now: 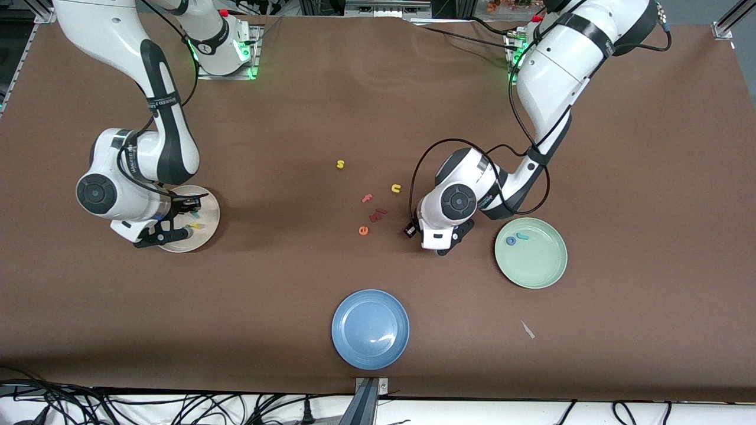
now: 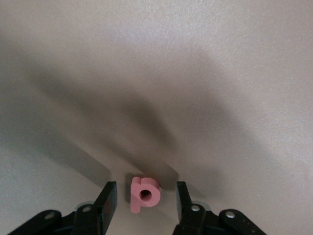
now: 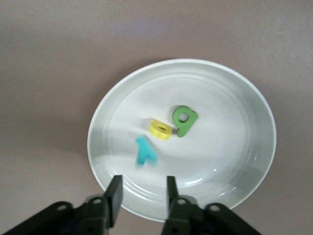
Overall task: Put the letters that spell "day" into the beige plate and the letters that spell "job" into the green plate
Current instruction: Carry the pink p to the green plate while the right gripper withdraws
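The only writing to be made out is the foam letters themselves and a dark band on the right arm whose print is too small to read. On the brown bench (image 1: 620,177) a loose group lies near the middle: a yellow "s" (image 1: 340,164), a yellow "u" (image 1: 396,188), a pink "f" (image 1: 367,198), an orange "e" (image 1: 363,230) and a small dark red piece (image 1: 378,214) whose shape I cannot tell. The beige plate (image 3: 244,161), round, shallow and pale, sits toward the right arm's end of the bench and holds three letters: a green one with a loop (image 3: 184,120), a yellow ring-like one (image 3: 160,129) touching it, and a teal "y" (image 3: 145,151) just beside them. The right pincer (image 3: 142,196) hangs over that plate's rim with its jaws partly apart and nothing between them. The green plate (image 1: 543,265), pale mint, lies toward the left arm's end and holds a blue ring "o" (image 1: 511,241) with a teal hooked "j" (image 1: 523,236) just beside it. The left pincer (image 2: 145,203) is low over the bench beside the green plate, its jaws standing either side of the pink "b" (image 2: 144,194), with a small gap on each side. An empty blue plate (image 1: 370,329) lies nearest the front camera.
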